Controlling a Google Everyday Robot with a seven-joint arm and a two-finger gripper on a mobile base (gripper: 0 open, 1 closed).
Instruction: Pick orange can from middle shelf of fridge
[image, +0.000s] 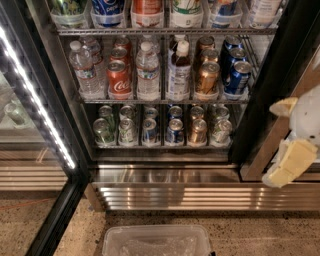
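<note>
Speckled floor (250, 235) with a clear plastic bin (155, 242) at 6 o'clock. The fridge (165, 175) stands open and fills the rest of the view, with its LED strip (37, 100) running down the 9 o'clock side. The orange can (206, 77) is at roughly 1 o'clock from frame centre, upright at the front of its lane on the middle shelf (100, 100), with a second copper can right behind it. Neighbours are tight: a blue can (237, 76) just beside it at its 3 o'clock and a dark-liquid bottle (178, 75) just beside it at its 9 o'clock. The red cola can (119, 79) is further over at 9 o'clock, and the tier of short cans (160, 132) is below at 6 o'clock. Risks from here, as I see them:

- The lane gaps look narrow, so a finger could clip the blue can or the bottle and tip one.
- An off-centre approach could shove the orange can back into the one behind.
- A low approach could snag the shelf rail.
- The black frame post (280, 75) sits between the tool and the lane, so a straight sweep in from 3 o'clock may hit it.

The tool (295, 135) is at the 3 o'clock edge, outside the cabinet and well apart from the can. Its fingers look spread apart, with nothing held and nothing touched. Grasp not started.
</note>
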